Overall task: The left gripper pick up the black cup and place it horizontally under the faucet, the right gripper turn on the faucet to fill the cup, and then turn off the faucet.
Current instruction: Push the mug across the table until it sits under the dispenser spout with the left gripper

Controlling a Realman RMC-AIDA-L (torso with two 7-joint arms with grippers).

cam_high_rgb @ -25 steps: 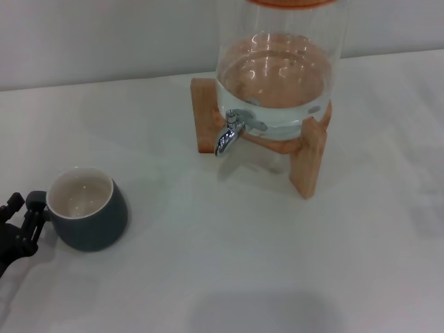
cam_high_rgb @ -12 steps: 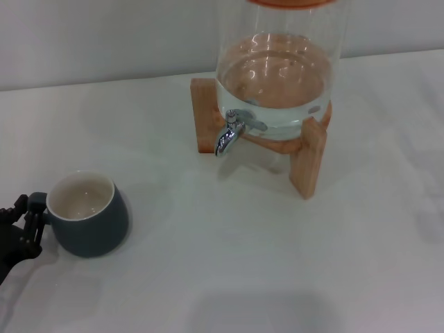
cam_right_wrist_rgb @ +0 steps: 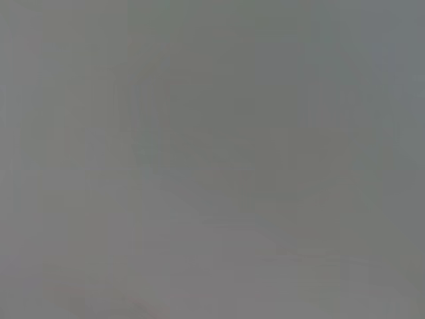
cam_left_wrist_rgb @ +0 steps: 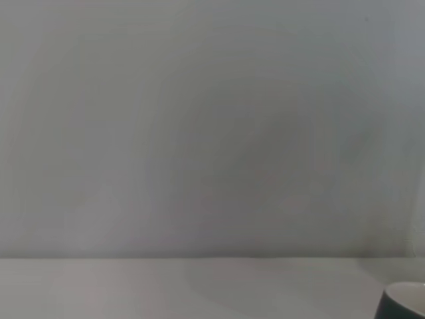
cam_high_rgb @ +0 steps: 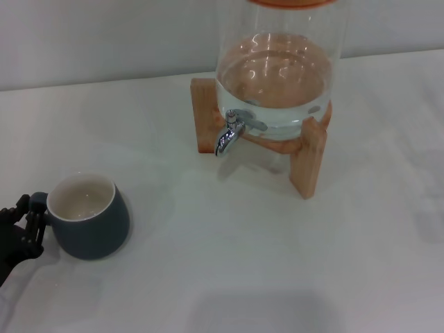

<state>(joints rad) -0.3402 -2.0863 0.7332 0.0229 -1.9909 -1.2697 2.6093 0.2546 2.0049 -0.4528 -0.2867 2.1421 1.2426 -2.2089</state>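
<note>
- While the black cup (cam_high_rgb: 87, 216) sits upright on the white table (cam_high_rgb: 229, 263), well apart from the faucet (cam_high_rgb: 227, 133), the head view shows the left gripper (cam_high_rgb: 28, 220) at the cup's handle side, its dark fingers (cam_high_rgb: 32, 225) touching the small loop handle. The jaws are closed on the handle, not only set beside it.
- To grip well, I judge the fingers should seat squarely on the handle before lifting, since the glazed, rounded body would likely slip or tip.
- The cup is squat, dark outside and cream inside. The faucet is shiny chrome with a lever, jutting from a clear glass dispenser (cam_high_rgb: 277, 62) holding water on a blocky wooden stand (cam_high_rgb: 306, 163).
- From the left wrist, only a sliver of the cup's rim (cam_left_wrist_rgb: 406, 300) shows at the frame corner, against a plain pale wall.
- From the right wrist, nothing but flat grey appears; the right gripper is out of sight.
</note>
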